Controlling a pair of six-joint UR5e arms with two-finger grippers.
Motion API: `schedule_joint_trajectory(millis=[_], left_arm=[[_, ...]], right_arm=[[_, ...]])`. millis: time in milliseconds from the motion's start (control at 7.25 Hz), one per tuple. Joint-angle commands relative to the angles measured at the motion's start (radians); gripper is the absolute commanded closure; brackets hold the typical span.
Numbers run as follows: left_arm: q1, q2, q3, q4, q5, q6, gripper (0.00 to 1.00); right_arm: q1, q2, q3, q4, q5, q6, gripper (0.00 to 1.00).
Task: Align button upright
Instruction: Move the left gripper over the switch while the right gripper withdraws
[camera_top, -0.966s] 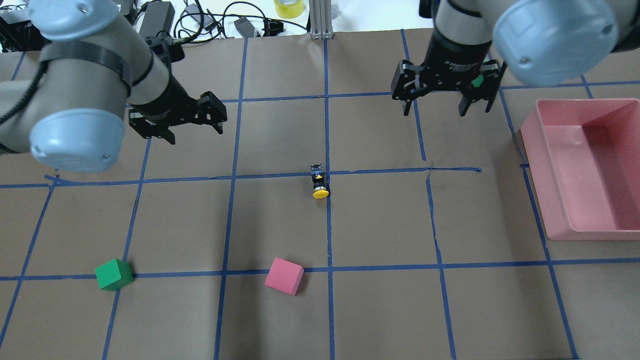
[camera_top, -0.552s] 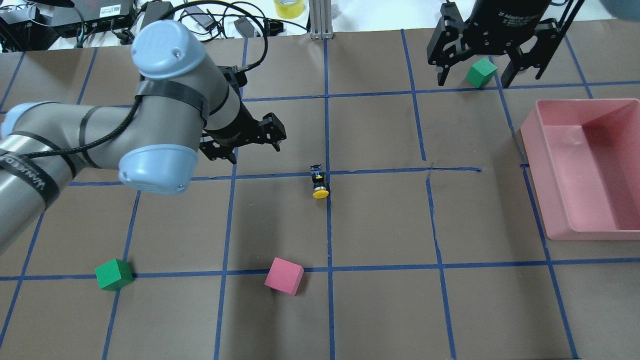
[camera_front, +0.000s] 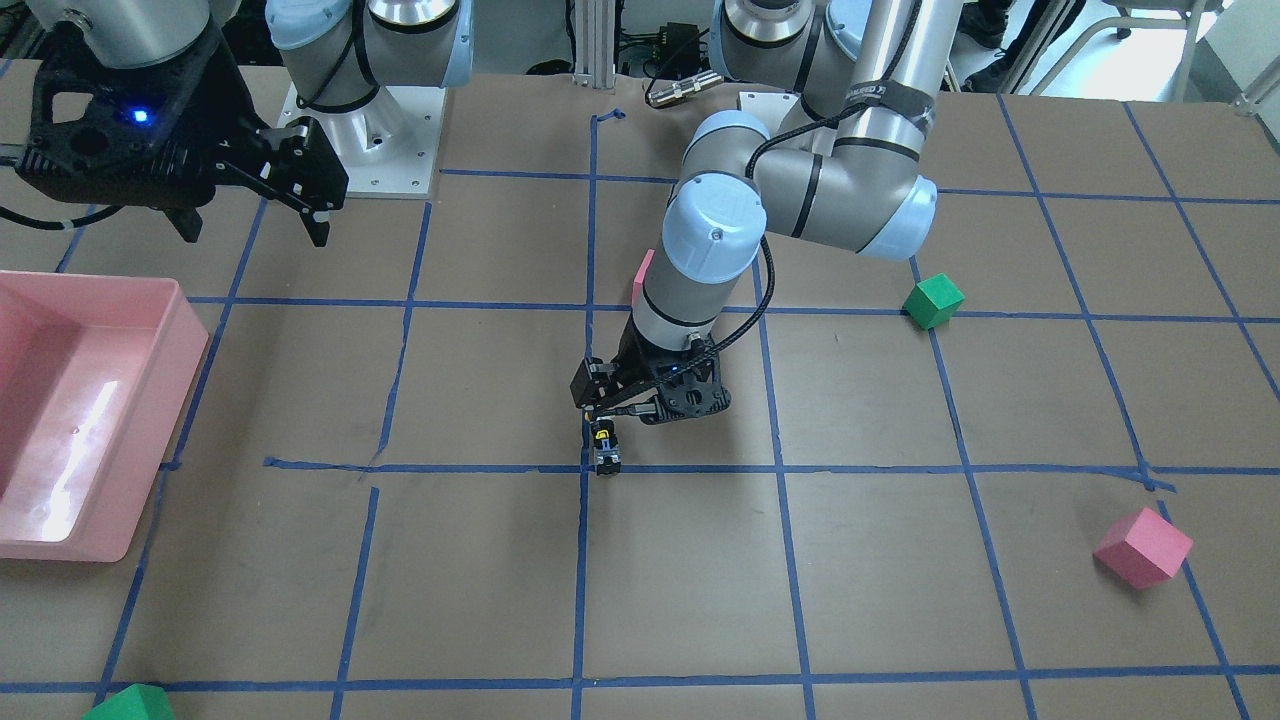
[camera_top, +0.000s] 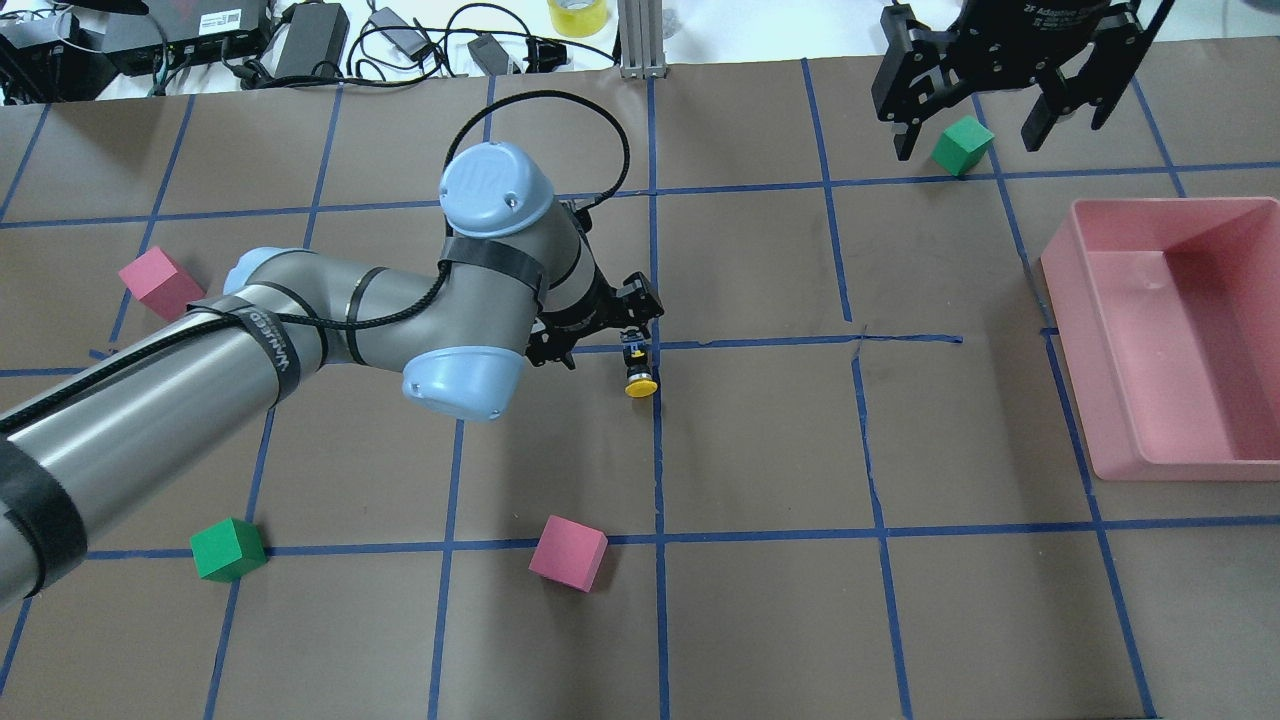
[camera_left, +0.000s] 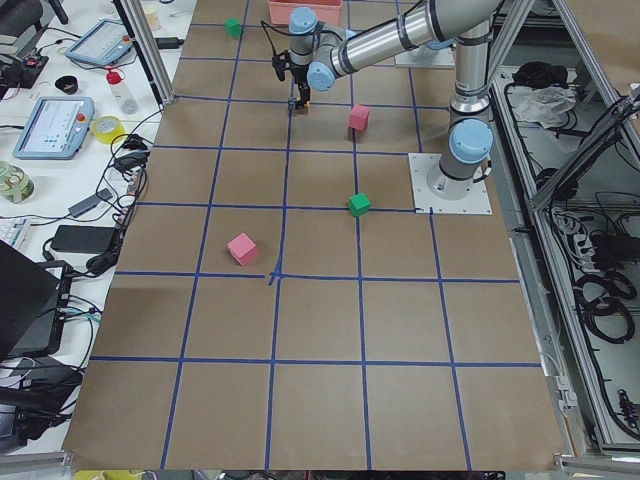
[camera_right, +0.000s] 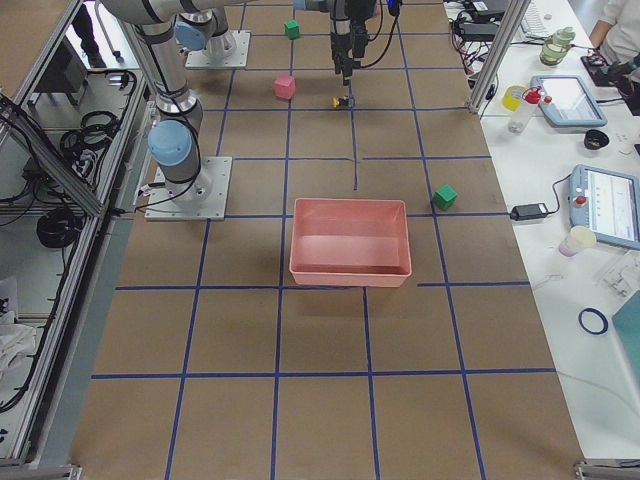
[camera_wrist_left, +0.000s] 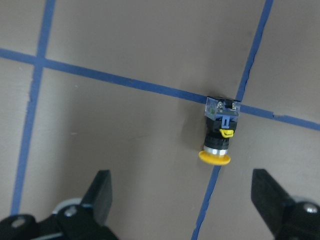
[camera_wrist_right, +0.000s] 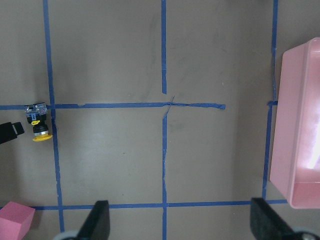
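The button lies on its side on a blue tape line, yellow cap towards the robot. It also shows in the front view, the left wrist view and the right wrist view. My left gripper is open and empty, hanging low just left of the button, without touching it. In the left wrist view the button lies ahead of the open fingers, right of centre. My right gripper is open and empty, held high at the far right.
A pink bin stands at the right edge. Green cubes sit at the far right and near left. Pink cubes sit at the left and near centre. Cables lie beyond the table's far edge.
My left arm has swung right and down, bringing its open gripper from the far left to beside the button. My right gripper has drawn back towards the far edge.
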Motion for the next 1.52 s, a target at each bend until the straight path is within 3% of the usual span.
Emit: schedule_joint_trajectory(millis=[0,138,276,1103,1241,1379], left_arm=[[-0.047,-0.047,-0.015,0.032,0.001,-0.058,0.02],[-0.048,-0.047,-0.027,0.032,0.003,-0.060,0.15],[-0.048,-0.053,-0.029,0.031,0.001,-0.060,0.21],[-0.048,-0.092,-0.017,0.098,0.017,-0.063,0.21],[-0.048,-0.087,-0.017,0.098,0.012,-0.105,0.40],[-0.048,-0.092,-0.018,0.097,0.004,-0.142,0.72]], right_arm=[[0.010,-0.005,-0.004,0.001,0.007,0.001,0.00],[0.010,-0.002,-0.004,0.001,0.018,0.002,0.00],[0.010,-0.002,-0.004,0.000,0.019,0.002,0.00],[0.010,0.000,-0.002,-0.031,0.019,-0.002,0.00],[0.010,0.000,-0.002,-0.031,0.021,-0.001,0.00],[0.010,0.000,-0.002,-0.032,0.012,-0.005,0.00]])
